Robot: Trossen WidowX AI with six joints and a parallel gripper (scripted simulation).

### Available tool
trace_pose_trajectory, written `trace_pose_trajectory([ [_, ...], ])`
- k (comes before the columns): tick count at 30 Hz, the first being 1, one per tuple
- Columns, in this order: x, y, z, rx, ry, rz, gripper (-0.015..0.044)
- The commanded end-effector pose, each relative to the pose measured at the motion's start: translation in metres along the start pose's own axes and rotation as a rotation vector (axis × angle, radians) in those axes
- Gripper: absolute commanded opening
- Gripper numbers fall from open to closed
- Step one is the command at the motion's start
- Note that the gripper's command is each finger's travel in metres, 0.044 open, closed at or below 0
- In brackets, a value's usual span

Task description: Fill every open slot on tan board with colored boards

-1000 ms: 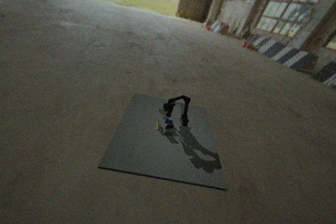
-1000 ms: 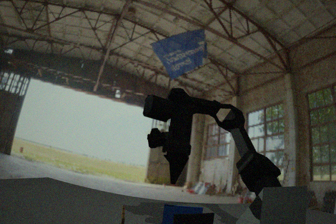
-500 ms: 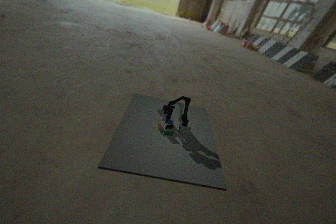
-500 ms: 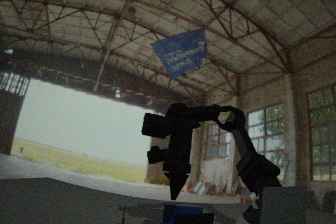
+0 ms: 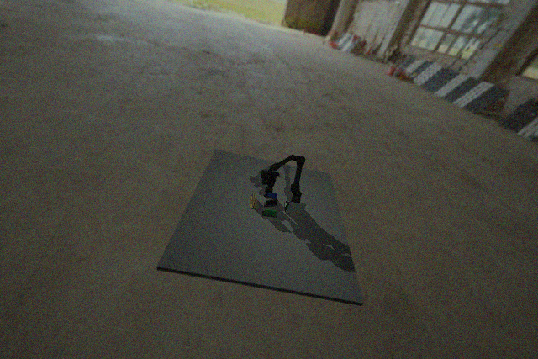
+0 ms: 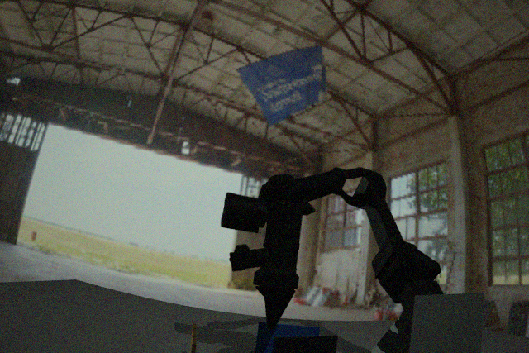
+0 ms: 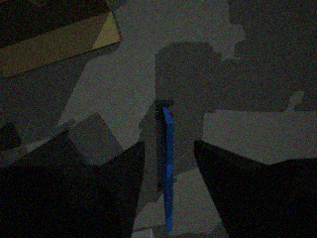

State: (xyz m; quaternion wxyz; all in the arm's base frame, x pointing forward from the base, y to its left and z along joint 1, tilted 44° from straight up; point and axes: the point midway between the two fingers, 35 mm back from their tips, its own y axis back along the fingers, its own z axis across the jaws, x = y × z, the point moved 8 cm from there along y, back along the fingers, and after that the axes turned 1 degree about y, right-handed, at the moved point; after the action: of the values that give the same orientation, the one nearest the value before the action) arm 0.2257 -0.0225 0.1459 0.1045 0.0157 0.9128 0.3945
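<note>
A standing tan board (image 5: 252, 201) (image 6: 193, 338) (image 7: 59, 46) occupies the left of the work area on a gray table (image 5: 225, 255) (image 6: 51, 310) (image 7: 134, 55), apart from the arm's jaws (image 5: 270, 192) (image 6: 271, 322). Partway open, the jaws straddle the top of an upright blue board (image 5: 271, 195) (image 6: 297, 331) (image 7: 169, 154), gripping nothing, a gap showing on either side. A black block (image 5: 271, 203) (image 6: 304, 344) and a green board (image 5: 269, 213) stand close by in the row, the nearest obstacles. Overhead, a blue banner (image 6: 283, 84) bears pale lettering too blurred to read. At right, a gray block (image 5: 297, 206) (image 6: 446, 323) partly hides the arm's lower end, while striped barriers (image 5: 456, 87) line the hangar wall.
</note>
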Motion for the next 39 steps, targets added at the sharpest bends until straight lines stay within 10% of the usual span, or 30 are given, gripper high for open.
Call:
trace_pose_trajectory([
  [1, 0.002, -0.008, 0.000, 0.006, 0.008, 0.006, 0.0186],
  [23, 0.003, -0.040, 0.000, 0.007, 0.008, 0.006, 0.0186],
  [30, 0.003, -0.040, 0.000, 0.007, 0.008, 0.006, 0.0002],
  [39, 0.003, -0.040, 0.000, 0.007, 0.008, 0.006, 0.0000],
])
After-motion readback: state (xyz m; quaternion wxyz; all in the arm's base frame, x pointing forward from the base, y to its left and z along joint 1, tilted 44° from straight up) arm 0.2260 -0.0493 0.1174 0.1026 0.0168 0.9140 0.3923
